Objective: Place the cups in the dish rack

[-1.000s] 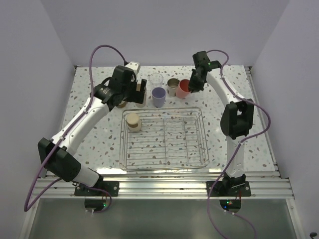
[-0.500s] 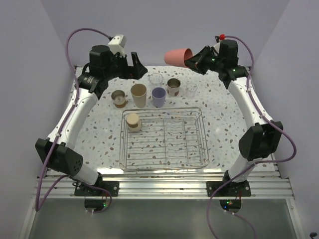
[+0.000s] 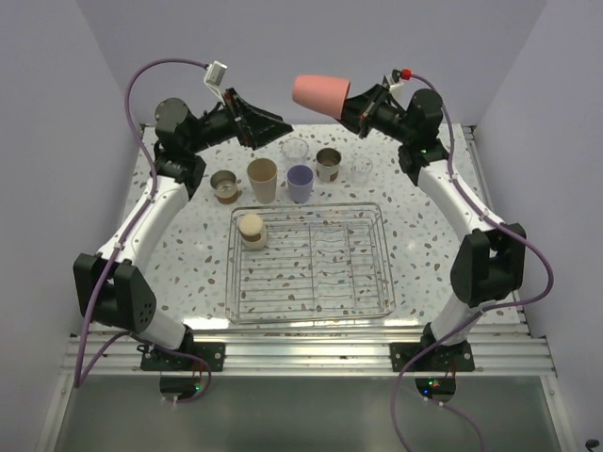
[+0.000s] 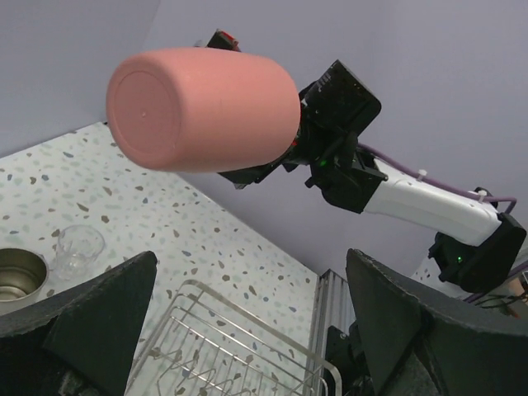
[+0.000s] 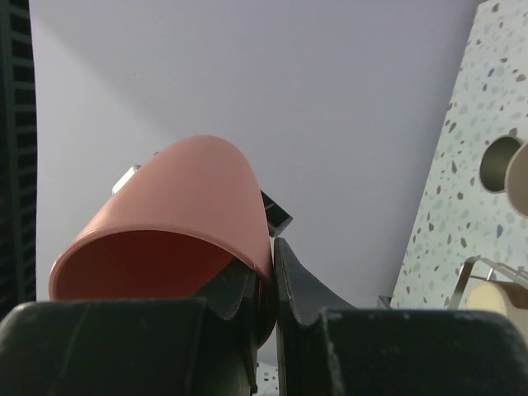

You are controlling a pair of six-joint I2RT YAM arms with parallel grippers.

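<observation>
My right gripper [image 3: 353,102] is shut on the rim of the red-pink cup [image 3: 318,91] and holds it on its side high above the back of the table. In the right wrist view the fingers [image 5: 290,285] pinch the cup's wall [image 5: 177,210]. My left gripper [image 3: 273,127] is open and empty, raised and facing the cup [image 4: 202,109]. The dish rack [image 3: 377,282] lies mid-table with one short cup [image 3: 252,229] in its far left corner. Behind it stand a tall tan cup [image 3: 263,179], a lavender cup [image 3: 300,182], two clear cups [image 3: 296,150] [image 3: 362,169] and two brown metallic cups [image 3: 224,185] [image 3: 328,163].
Purple walls close in the back and both sides of the speckled table [image 3: 433,226]. Both arms reach high over the row of cups. The rack's corner [image 4: 247,330] shows below my left gripper, with a clear cup [image 4: 76,247] to its left.
My right gripper has lifted the red-pink cup off the table and swung it up and to the left. My left arm has risen from the tan cup and turned to face right.
</observation>
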